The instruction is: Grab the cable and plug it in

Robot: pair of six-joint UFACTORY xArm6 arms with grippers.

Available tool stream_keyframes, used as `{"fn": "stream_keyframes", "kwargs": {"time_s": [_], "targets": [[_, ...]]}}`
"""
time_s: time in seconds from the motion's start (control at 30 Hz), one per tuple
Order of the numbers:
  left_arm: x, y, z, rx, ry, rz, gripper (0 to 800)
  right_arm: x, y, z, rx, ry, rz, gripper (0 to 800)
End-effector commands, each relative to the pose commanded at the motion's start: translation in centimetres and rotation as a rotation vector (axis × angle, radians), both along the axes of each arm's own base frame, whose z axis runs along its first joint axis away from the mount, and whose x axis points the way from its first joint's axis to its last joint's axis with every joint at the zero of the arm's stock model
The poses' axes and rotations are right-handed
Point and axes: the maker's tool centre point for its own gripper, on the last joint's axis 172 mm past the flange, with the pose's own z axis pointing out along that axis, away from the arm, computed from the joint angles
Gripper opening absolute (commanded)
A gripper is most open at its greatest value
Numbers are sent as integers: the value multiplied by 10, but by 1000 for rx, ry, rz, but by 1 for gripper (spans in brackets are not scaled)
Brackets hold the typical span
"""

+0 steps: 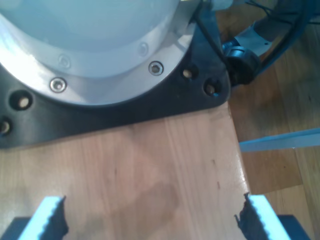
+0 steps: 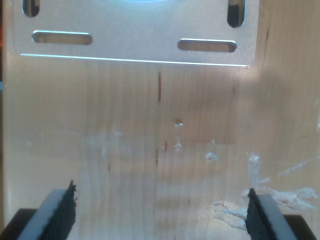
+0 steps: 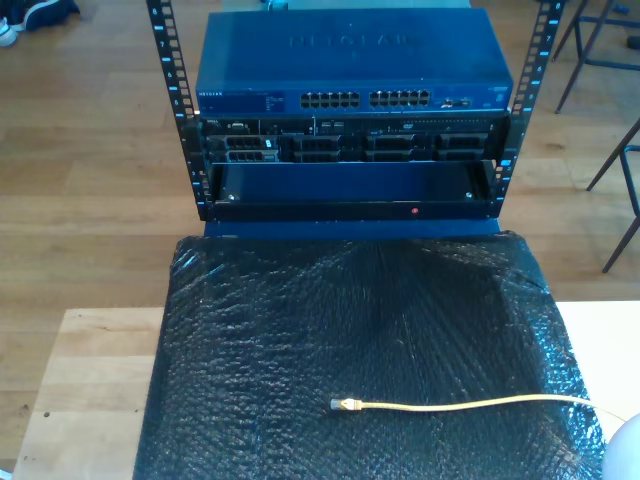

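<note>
Cable task: 0 steps completed.
The cable (image 3: 460, 404) is left unplugged on the black mat (image 3: 300, 340), well short of the switch (image 3: 350, 60); first gripper (image 1: 150, 217) and second gripper (image 2: 160, 212) are held apart, empty.

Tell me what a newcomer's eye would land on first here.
First the yellow cable, lying across the black bubble-wrap mat toward the exterior view's right, its plug pointing to that view's left. Then the blue network switch with its port rows, atop the rack behind the mat.
</note>
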Motion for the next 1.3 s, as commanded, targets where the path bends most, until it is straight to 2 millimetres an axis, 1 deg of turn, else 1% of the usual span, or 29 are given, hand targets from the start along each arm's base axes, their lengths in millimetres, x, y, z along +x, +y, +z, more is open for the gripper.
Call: {"fn": "stream_keyframes", "kwargs": {"time_s": [0.67,0.83,0.93,1.07,1.2,1.3], "targets": [[0,0,0,0,0,0,800,0,0,0,0,0,-1,799],[0,-1,0,-2,3,0,800,0,-2,3,-2,2,-2,800],[0,-2,0,-6,5,4,800,1,-7,8,-3,0,-6,800],[-1,-3,2,-11,8,6,800,1,-4,19,37,3,-8,800],[-1,4,12,-13,14,11,800,1,-6,38,70,7,-23,800],[-2,1,16,-33,22,10,800,2,-9,52,85,13,-41,800]]}}
